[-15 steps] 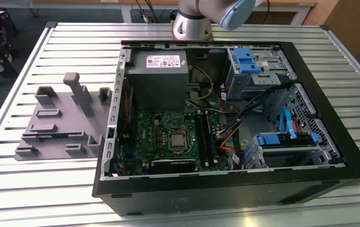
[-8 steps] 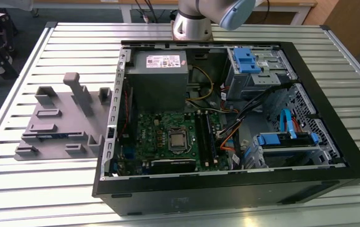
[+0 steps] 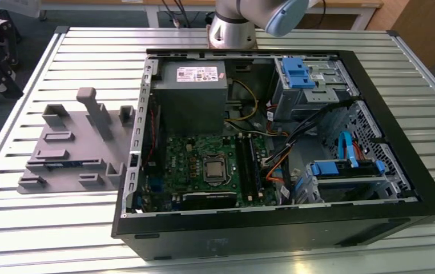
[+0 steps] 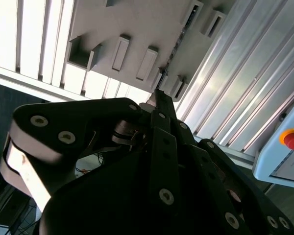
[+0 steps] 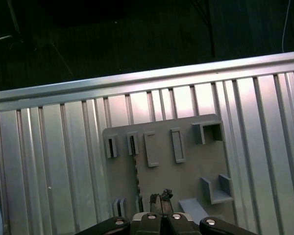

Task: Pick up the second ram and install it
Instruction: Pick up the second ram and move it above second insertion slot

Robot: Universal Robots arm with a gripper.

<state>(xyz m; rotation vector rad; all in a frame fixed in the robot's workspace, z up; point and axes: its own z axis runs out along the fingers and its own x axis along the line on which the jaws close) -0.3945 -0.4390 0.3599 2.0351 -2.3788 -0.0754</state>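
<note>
I am hanging my jaws above the grey fixture (image 5: 186,166), pointing down at it and touching nothing. In both wrist views the jaws are looking close together, and they are fully shut. I am seeing nothing between them, so I judge that I am carrying nothing.

The ram (image 5: 135,171) is sitting in the fixture below me. It is a thin strip that seems to be standing on its long edge in a narrow groove, a little to one side of the line of my jaws. In the second wrist view the ram (image 4: 179,39) is showing as a dark line running across the fixture (image 4: 137,24). The fixture is resting on the slatted counter (image 5: 54,161).

I judge that I am doing the pick-up step, in the approach, with the grasp not yet made. A good grasp is asking for the jaws to be centred over the strip, turned to face its flat sides, and coming down straight without hitting the posts.

Farther away, in the exterior view, the fixture (image 3: 73,142) with the ram (image 3: 50,163) is lying on the exterior view's left of the open case (image 3: 278,222). Inside the case the motherboard (image 3: 210,165) is waiting with its long black slots (image 3: 246,165).
</note>
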